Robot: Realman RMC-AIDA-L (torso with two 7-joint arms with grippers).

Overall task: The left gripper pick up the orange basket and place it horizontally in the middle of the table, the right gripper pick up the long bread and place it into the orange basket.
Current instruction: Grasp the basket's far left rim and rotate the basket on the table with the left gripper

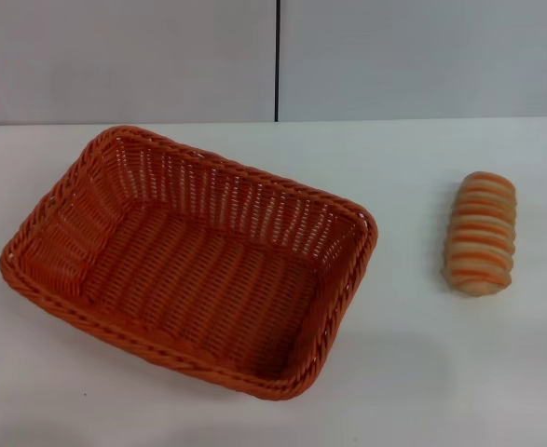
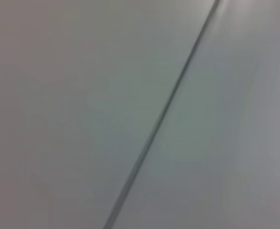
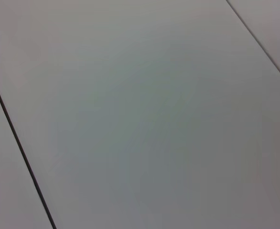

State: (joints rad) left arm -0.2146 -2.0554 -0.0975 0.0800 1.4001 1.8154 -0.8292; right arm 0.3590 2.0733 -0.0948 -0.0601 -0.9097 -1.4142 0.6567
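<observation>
The orange basket (image 1: pixel 194 263) rests on the white table (image 1: pixel 422 372), left of the middle, turned at a slant, with nothing inside it. To its right, well apart from it, the long bread (image 1: pixel 480 233) lies with its tan and orange stripes running crosswise. Neither the left gripper nor the right gripper shows in any view. Both wrist views hold only pale grey panels with thin dark seams.
A grey wall (image 1: pixel 124 56) with a dark vertical seam (image 1: pixel 277 56) stands behind the table's far edge. Bare white tabletop lies between the basket and the bread and along the front.
</observation>
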